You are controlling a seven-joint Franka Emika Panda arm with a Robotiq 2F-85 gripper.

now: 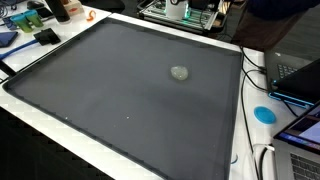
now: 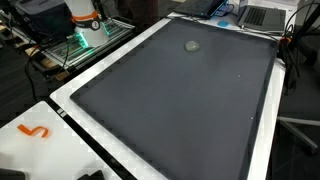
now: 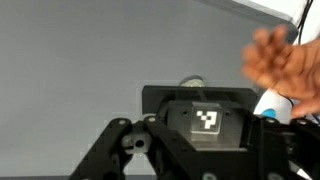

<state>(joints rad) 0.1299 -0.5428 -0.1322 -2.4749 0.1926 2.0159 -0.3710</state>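
In the wrist view my gripper [image 3: 200,150] fills the lower half, with black linkages at left and right. Between them sits a block carrying a black-and-white square marker [image 3: 206,120], and a black plate stands behind it. The fingertips are out of sight, so I cannot tell whether they are open or shut. A blurred human hand [image 3: 280,58] hovers at the right, above a blue and white object [image 3: 268,103]. A small round grey patch [image 1: 179,72] [image 2: 192,45] lies on the big dark grey mat [image 1: 110,95] [image 2: 180,105] in both exterior views. The gripper does not appear in either exterior view.
The mat covers most of a white table. A blue disc [image 1: 264,113], laptops [image 1: 298,75] and cables lie along one side. An orange hook-shaped piece [image 2: 35,131] rests on a separate white table. The robot's base [image 2: 85,20] and a wire rack stand beyond the mat.
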